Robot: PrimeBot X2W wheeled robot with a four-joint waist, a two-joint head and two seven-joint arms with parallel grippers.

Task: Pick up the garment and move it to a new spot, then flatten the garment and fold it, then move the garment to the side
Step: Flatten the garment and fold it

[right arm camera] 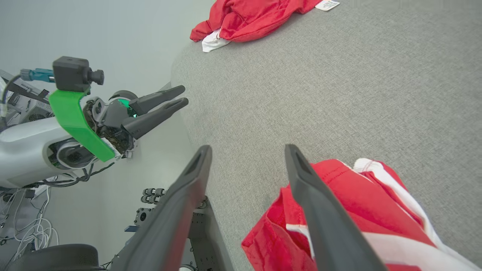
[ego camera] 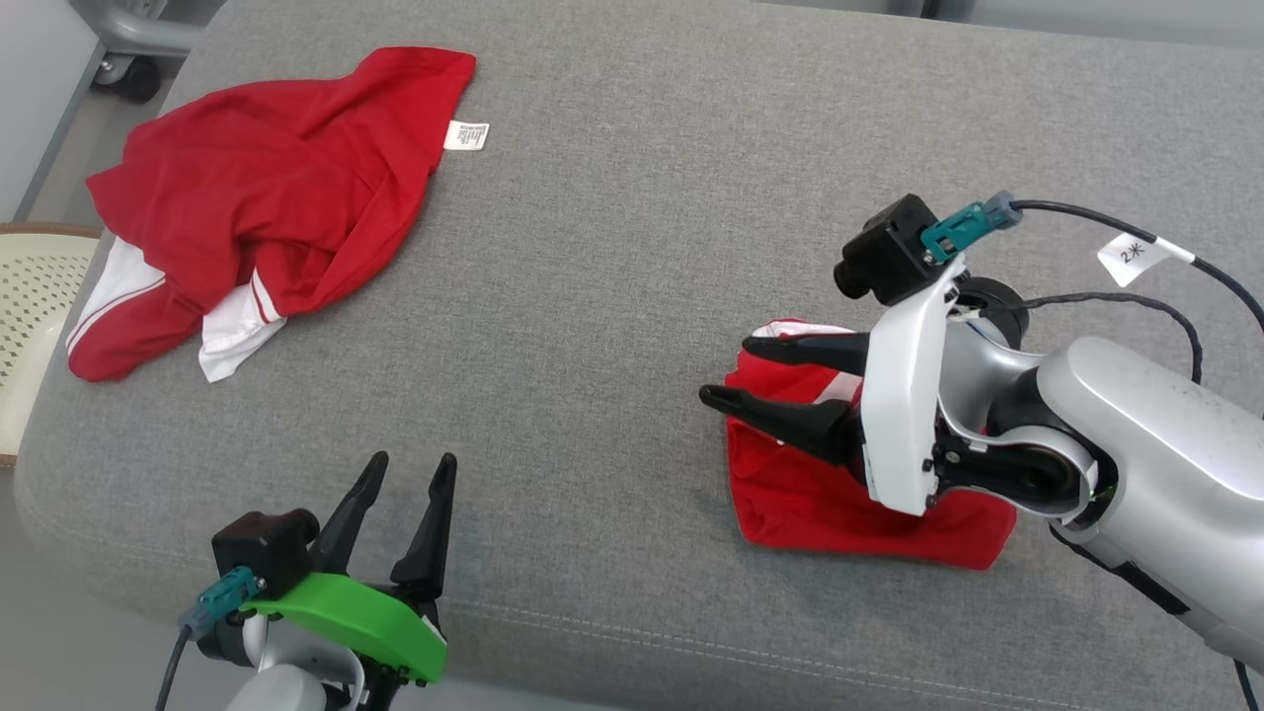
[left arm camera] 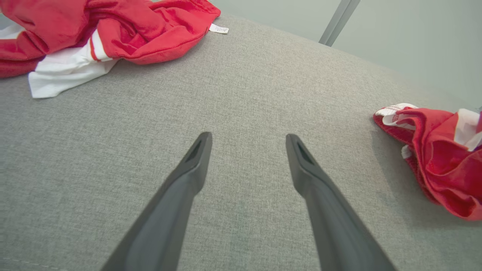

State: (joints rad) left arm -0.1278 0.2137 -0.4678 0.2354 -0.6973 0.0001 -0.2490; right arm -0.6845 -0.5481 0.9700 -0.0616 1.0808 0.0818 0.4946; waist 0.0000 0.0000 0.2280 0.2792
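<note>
A small red garment with white trim [ego camera: 849, 504] lies bunched on the grey cushioned surface [ego camera: 642, 247] at the right. My right gripper [ego camera: 726, 372] hovers just over it, open, fingers pointing left, with nothing between them. In the right wrist view the garment [right arm camera: 357, 203] sits under and beside the right finger of that gripper [right arm camera: 246, 150]. A larger red and white garment [ego camera: 267, 207] lies crumpled at the far left, with a white label [ego camera: 466, 135]. My left gripper [ego camera: 413, 464] stands open and empty near the front edge, apart from both. It also appears in the right wrist view [right arm camera: 184, 94].
A cream perforated basket [ego camera: 30, 316] stands off the surface's left edge, and a caster wheel [ego camera: 128, 74] sits beyond the far left corner. The left wrist view has the big garment [left arm camera: 113, 26] at top left and the small one [left arm camera: 440, 165] at right.
</note>
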